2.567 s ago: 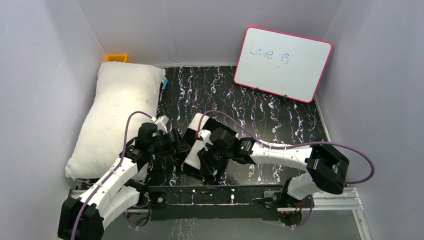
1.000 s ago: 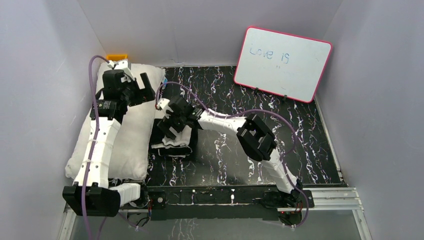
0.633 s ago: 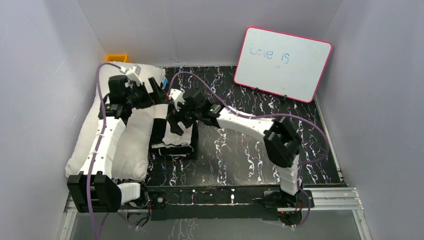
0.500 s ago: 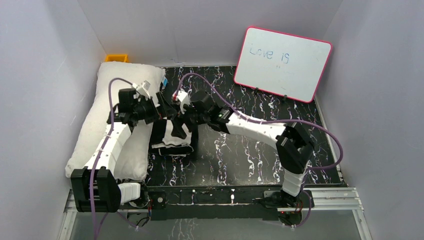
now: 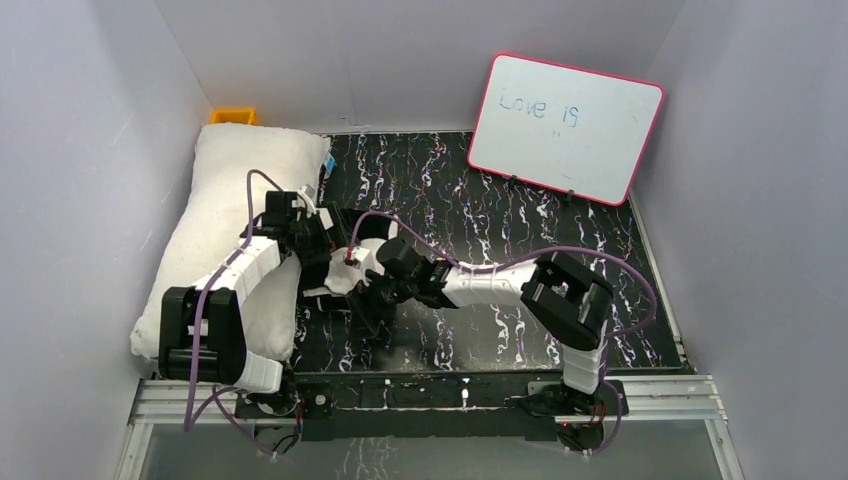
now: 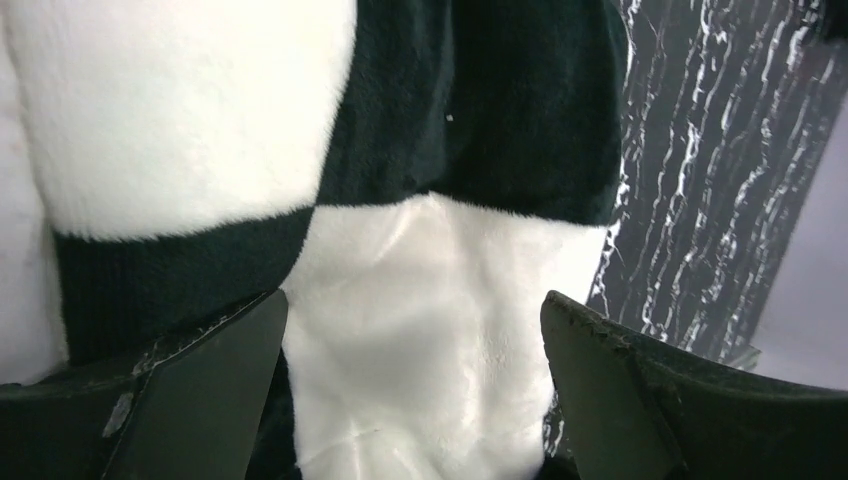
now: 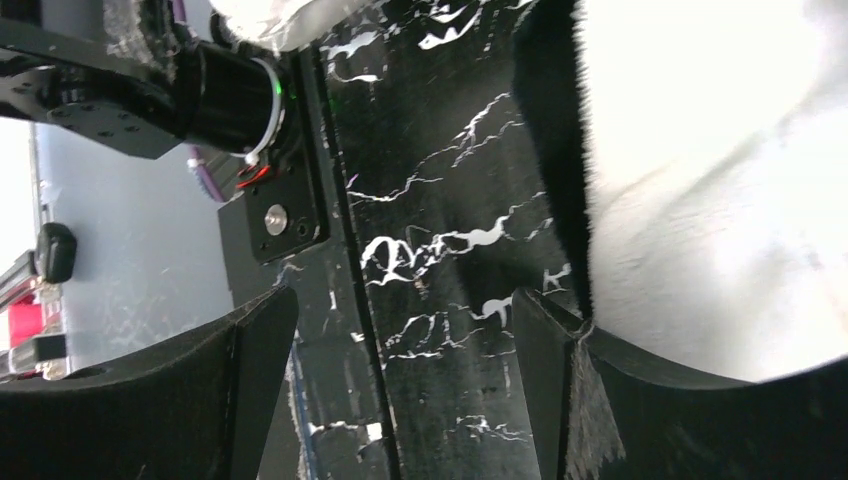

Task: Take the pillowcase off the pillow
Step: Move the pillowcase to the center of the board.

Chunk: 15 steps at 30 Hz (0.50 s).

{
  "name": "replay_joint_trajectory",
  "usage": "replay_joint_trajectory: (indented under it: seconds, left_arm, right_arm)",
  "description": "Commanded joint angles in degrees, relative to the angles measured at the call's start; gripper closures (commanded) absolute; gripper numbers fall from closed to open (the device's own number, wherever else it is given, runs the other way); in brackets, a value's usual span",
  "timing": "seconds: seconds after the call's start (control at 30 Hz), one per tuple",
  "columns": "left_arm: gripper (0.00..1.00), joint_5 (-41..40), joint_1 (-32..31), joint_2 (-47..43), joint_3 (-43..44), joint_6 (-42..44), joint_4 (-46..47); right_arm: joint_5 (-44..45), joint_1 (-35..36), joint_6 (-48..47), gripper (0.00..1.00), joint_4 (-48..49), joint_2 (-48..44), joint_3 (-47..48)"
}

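On the black white-veined bench [image 5: 500,240], just right of the plump plain white stuffed pillow [image 5: 230,200], the black-and-white checkered fabric pillowcase [image 6: 420,300] lies in a folded heap, off the pillow. Left jaws wide, straddling the checks from above, nothing pinched. Right jaws wide too, at the heap's near edge, bare bench between them, one finger [image 7: 560,420] just beside the fabric. Pillow lies along the left wall. Pink-framed whiteboard [image 5: 565,125] leans back right.
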Motion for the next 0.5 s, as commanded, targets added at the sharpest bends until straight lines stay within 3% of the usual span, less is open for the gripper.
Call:
replay_joint_trajectory:
  seconds: [0.0,0.13,0.23,0.37,0.47]
  left_arm:
    - [0.02,-10.3,-0.1,0.7,6.3,3.9,-3.8]
    - [0.02,-14.8,-0.1,0.7,11.7,7.4,-8.2]
    - [0.02,-13.5,-0.1,-2.5,15.2,9.3,-8.7]
    - [0.02,-2.6,-0.1,-7.2,19.8,12.1,-4.4]
    - [0.02,-0.2,-0.1,-10.5,19.9,15.0,2.6]
  right_arm:
    - [-5.3,0.4,0.7,0.14,-0.6,-5.2,1.0]
    - [-5.3,0.2,-3.1,0.11,-6.6,-10.6,4.1]
    - [-3.9,-2.4,-4.7,0.05,-8.0,-17.2,4.9]
    - [-3.6,-14.5,1.3,0.02,-1.6,-25.7,0.7]
    - [1.9,-23.7,1.9,0.01,-4.5,-27.4,1.7]
